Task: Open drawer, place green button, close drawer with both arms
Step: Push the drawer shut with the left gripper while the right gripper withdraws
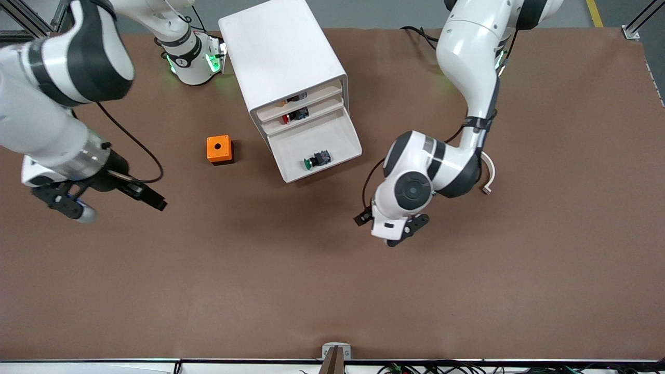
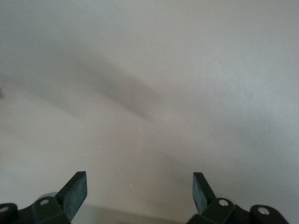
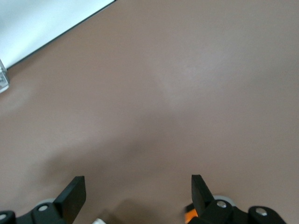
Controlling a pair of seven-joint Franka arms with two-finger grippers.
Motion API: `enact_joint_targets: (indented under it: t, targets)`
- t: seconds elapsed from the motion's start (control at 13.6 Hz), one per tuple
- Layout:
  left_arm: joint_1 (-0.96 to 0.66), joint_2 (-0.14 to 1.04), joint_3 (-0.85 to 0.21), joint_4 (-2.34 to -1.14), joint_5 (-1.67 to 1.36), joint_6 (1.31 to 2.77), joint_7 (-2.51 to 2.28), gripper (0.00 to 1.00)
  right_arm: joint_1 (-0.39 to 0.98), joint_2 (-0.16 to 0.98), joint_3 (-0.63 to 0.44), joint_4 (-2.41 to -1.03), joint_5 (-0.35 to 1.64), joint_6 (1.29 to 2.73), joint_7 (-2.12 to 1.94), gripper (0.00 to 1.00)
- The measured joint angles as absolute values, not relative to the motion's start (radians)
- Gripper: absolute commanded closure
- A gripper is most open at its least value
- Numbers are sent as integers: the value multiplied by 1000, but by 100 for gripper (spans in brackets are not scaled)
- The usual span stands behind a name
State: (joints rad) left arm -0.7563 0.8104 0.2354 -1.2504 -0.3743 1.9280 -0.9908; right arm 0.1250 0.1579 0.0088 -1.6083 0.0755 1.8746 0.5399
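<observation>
Writing: none legible on any item; the only marking is a small round emblem on the right arm's base (image 1: 182, 61), upper left of the front view, too small to read.

Arms, two. The right arm (image 1: 47, 98) enters from the upper left of the front view and bends down the frame's left edge. Right gripper (image 1: 111, 202): at the left edge, mid-height, over bare table toward the right arm's end; jaws spread wide, nothing between them, as the right wrist view confirms with both fingertips (image 3: 74, 193) apart over brown surface. The left arm (image 1: 467, 57) enters from the upper right of the front view, elbow folded, wrist turned down. Left gripper (image 1: 392, 228): right of centre in the front view, over bare table; jaws spread wide and empty, fingertips (image 2: 77, 189) apart in the left wrist view over a plain pale surface.

Cabinet (image 1: 283, 57), one: white, box-shaped, upper centre of the front view. Only some drawer fronts can be told; the two upper tray edges show slightly out, each with a small dark item inside, one with a red part.

Drawer (image 1: 337, 130), one pulled well out: shallow white tray, centre of the front view.

Button (image 1: 317, 160), one: black body, green cap, lying on its side in the open drawer, near its front edge.

Orange cube (image 1: 219, 149), one: round hole on top, on the table beside the cabinet, toward the right arm's end.

Table (image 1: 332, 291), one: brown covering.
</observation>
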Motion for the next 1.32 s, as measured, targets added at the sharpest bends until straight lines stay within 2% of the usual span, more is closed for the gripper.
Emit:
enact_joint_targets:
  t: [0.22, 0.51, 0.81, 1.32]
  targets:
    - [-834, 846, 226, -1260, -375, 2024, -1002, 1, 109, 92, -33, -1608, 75, 1813, 352, 0]
    - [-857, 848, 154, -1263, -375, 2035, -1001, 1, 96, 19, -42, -1609, 69, 1717, 300, 0]
    - [-906, 853, 135, -1295, -375, 2035, -1002, 1, 96, 9, -43, -1609, 50, 1651, 262, 0]
    - [-919, 858, 59, -1307, -375, 2035, -1058, 1, 44, 9, -35, -1596, 26, 1651, 204, 0]
